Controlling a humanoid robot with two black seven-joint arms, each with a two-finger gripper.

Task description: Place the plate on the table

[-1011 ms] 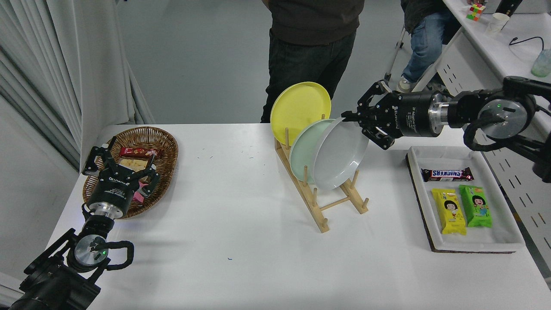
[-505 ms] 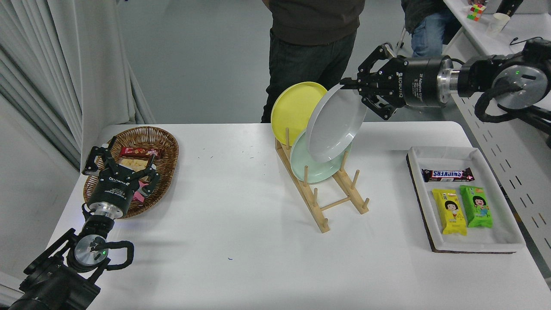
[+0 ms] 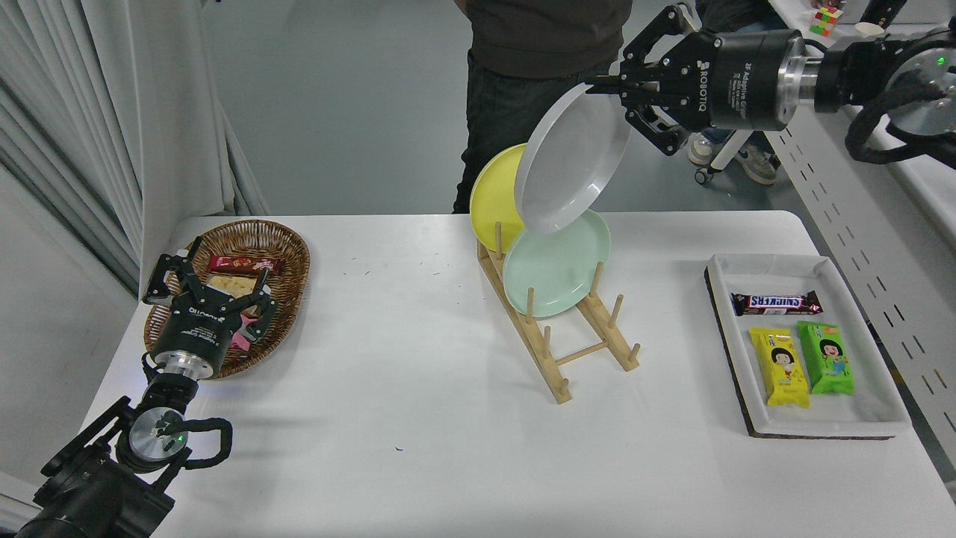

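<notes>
The light grey plate [image 3: 571, 161] hangs in the air above the wooden rack [image 3: 562, 340], tilted, clear of the rack's pegs. My right gripper [image 3: 606, 88] is shut on its upper right rim, the arm coming in from the upper right. The white table [image 3: 418, 388] lies below. My left gripper [image 3: 209, 280] stays parked at the lower left, over the wicker basket's edge, fingers spread open and holding nothing.
A yellow plate [image 3: 493, 194] and a mint green plate [image 3: 556, 265] stand in the rack. A wicker basket [image 3: 284, 254] with snacks is at the left. A white tray [image 3: 866, 418] with three snack bars is at the right. A person [image 3: 538, 60] stands behind the table.
My right gripper has lifted the grey plate up out of the rack's front slot, rising steadily. The mint green plate now shows almost in full. The left arm has not moved.
</notes>
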